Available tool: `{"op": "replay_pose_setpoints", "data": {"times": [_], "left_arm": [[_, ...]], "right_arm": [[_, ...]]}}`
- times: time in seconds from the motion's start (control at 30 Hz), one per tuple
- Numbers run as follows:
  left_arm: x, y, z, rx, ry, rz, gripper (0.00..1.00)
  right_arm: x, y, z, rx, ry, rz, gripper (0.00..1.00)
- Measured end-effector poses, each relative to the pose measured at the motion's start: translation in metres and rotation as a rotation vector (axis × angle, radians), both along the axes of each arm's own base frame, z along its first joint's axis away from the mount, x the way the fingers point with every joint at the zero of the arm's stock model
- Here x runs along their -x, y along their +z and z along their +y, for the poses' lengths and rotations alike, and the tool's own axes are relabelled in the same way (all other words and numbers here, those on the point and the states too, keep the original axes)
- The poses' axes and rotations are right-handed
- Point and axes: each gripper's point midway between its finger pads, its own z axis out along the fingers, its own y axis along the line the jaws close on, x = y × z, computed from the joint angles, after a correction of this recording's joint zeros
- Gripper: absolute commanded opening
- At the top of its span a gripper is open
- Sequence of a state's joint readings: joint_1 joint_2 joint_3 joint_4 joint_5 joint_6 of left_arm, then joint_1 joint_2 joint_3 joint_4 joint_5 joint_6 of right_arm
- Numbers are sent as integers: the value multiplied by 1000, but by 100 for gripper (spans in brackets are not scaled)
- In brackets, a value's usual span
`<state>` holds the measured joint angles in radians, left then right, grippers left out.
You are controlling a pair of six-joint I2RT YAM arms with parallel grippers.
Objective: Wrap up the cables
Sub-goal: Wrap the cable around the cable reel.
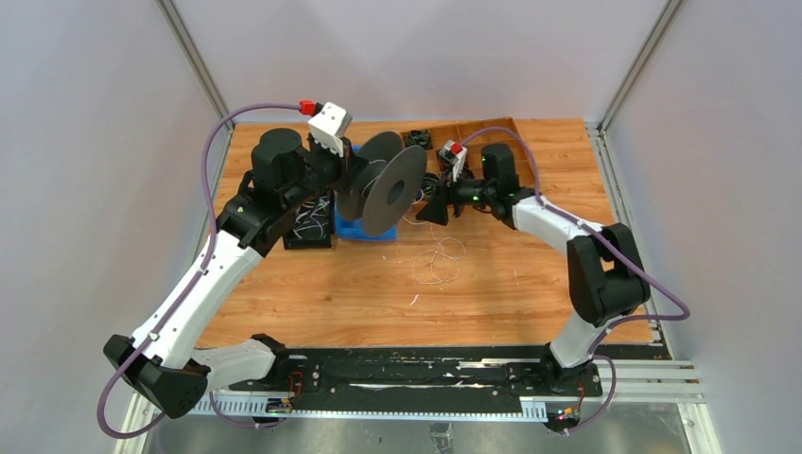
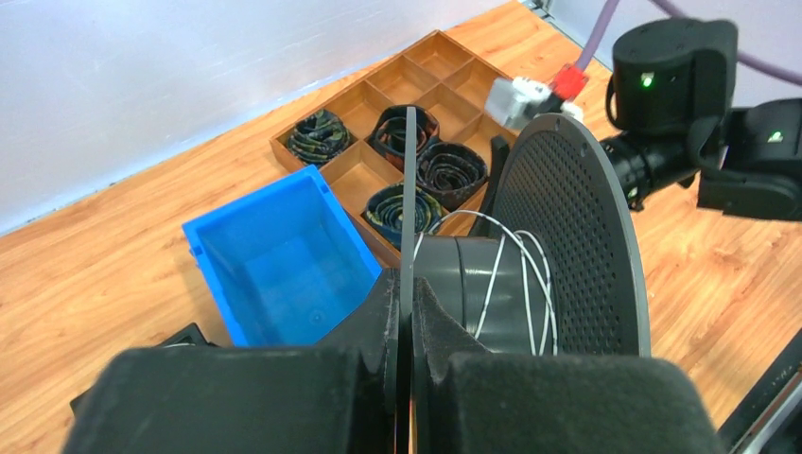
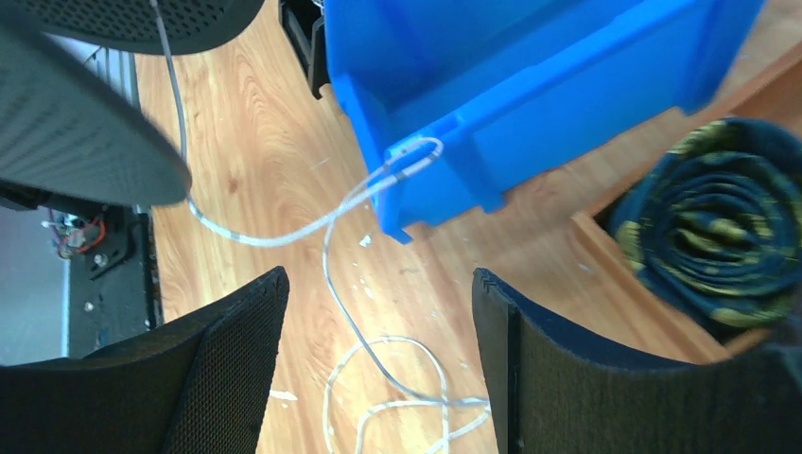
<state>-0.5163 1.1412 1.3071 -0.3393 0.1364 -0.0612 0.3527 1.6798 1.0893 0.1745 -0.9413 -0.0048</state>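
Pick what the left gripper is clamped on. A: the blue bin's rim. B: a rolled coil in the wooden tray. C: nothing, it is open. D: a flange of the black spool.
D: the left wrist view shows the left gripper pinching the thin near flange of the black spool, with cable wound on its hub.

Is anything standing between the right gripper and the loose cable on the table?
Nothing visible. The cable lies in plain view right below the open right gripper; the blue bin stands off to one side.
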Motion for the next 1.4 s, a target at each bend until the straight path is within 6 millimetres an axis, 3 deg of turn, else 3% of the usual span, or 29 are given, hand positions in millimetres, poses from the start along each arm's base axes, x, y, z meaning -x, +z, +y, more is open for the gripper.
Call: {"op": "replay_pose_setpoints", "data": {"times": [0.2,0.4,0.47,0.63,0.77,1.17,1.4], "left_arm": [[-1,0,1,1,4,2,0],[-1,0,1,3,6,2,0],[-1,0,2,4,8,3,0],[-3,0,5,17,32,13,0],[-7,0,10,32,64,25,0],[-27,9,50,88,266,40,0],[-33,7,61,103,327,57,0]], "right_arm": [[15,-12,36,-12,-2,109,70],[15,-29,46,2,-30,170,62],[16,-36,48,7,-31,186,53],[24,-50,54,18,-19,217,17],[37,-61,56,34,-4,229,4],[112,-85,59,134,153,182,1],[173,-78,83,170,347,61,1]]}}
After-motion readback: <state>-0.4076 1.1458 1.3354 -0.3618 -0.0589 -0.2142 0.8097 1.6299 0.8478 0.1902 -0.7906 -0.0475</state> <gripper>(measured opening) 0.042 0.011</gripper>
